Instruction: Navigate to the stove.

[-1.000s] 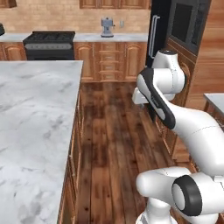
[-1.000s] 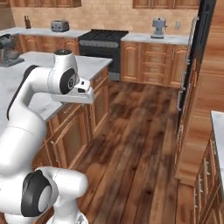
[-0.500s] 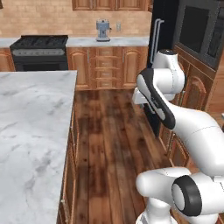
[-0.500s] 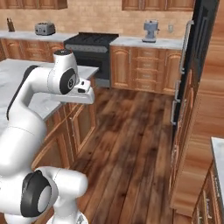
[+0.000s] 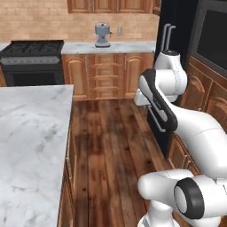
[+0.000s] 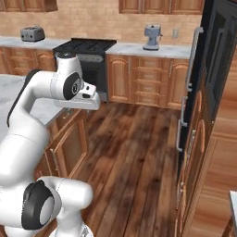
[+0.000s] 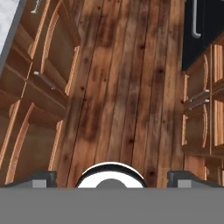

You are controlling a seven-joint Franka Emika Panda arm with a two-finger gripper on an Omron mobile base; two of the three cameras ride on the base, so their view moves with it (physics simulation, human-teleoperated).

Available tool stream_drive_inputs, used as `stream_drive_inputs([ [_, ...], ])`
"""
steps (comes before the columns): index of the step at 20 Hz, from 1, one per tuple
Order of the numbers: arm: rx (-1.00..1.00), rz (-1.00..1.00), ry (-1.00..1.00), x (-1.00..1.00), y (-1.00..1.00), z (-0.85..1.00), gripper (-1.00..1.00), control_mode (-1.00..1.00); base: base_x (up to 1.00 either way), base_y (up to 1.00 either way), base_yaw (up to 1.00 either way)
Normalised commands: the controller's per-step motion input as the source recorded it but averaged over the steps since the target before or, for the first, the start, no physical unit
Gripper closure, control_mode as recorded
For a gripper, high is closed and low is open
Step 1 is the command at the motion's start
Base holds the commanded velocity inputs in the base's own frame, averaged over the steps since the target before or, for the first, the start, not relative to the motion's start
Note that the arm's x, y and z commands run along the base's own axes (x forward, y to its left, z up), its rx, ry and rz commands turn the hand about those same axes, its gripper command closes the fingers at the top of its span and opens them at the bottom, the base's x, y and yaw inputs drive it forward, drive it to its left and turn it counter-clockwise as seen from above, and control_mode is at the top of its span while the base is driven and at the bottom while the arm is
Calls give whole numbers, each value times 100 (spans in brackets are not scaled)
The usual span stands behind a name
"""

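The black range with grid grates [image 5: 31,62] is showing a dark oven door. The white, grey-veined marble table [image 5: 31,146] is gleaming pale. The reddish-brown plank floor [image 7: 127,87] is showing dark knots. The blue-grey coffee machine [image 6: 152,36] is standing out against tan brick wall [image 6: 92,21].

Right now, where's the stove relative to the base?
The stove stands against the far wall, upper left in the left base view, left of the wood drawers under the grey coffee machine. The marble island lies near left.

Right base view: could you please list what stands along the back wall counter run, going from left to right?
Toaster → stove → coffee machine → tall black fridge.
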Motion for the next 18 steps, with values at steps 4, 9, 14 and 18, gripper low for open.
stream_drive_inputs([
  [4, 0, 0, 0, 0, 0, 0, -100, 100, 100, 0, -1],
  [9, 0, 0, 0, 0, 0, 0, -100, 100, 100, 0, 0],
  [14, 0, 0, 0, 0, 0, 0, -100, 100, 100, 0, 4],
  [18, 0, 0, 0, 0, 0, 0, -100, 100, 100, 0, 9],
])
